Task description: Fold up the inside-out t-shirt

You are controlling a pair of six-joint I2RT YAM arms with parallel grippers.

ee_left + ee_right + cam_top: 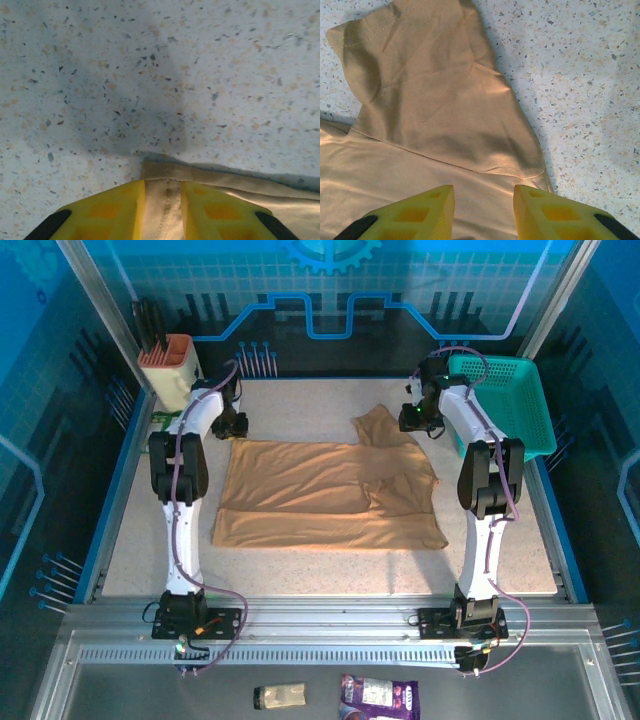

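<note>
The inside-out t-shirt [330, 495] lies spread flat, tan, in the middle of the table, with one sleeve [382, 427] sticking out at the far right. My left gripper [237, 428] is at the shirt's far left corner. In the left wrist view its yellow fingers stand a narrow gap apart around [163, 187], astride the hemmed corner of the t-shirt [162, 210], whose seam runs between them. My right gripper [418, 420] is open just above the t-shirt beside that sleeve [435, 90]. Its fingers are apart around [484, 192] with flat fabric beneath.
A teal basket [505, 400] stands at the back right, close to the right arm. An orange-and-white holder [168, 365] with dark tools stands at the back left. On the near ledge outside the table lie a small bottle [280, 696] and a purple packet [380, 695].
</note>
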